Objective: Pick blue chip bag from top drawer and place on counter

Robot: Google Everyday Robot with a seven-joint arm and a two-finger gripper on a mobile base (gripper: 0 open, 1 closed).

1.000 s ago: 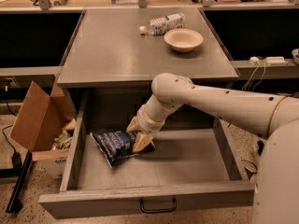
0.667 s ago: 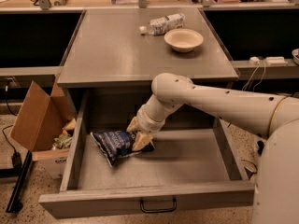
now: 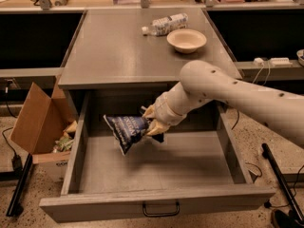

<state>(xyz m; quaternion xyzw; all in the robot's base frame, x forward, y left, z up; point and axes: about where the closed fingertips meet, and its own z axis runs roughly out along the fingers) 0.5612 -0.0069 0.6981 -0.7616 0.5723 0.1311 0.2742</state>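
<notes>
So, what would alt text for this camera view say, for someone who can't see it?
The robot's gripper clasps a blue chip bag, holding it inside the open top drawer. On the grey counter above are a bowl and a toppled water bottle.

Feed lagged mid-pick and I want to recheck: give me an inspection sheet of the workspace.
Surface: counter, grey, flat.
Job's things: blue chip bag held inside the open top drawer, seemingly off its floor.
Clutter: water bottle on its side and bowl at the counter's back, right of centre.
Grippers: gripper inside the drawer, shut on the bag's right edge.
Cables: white power strip with its lead on the right ledge.
Surroundings: open cardboard box on the floor left of the drawer.
</notes>
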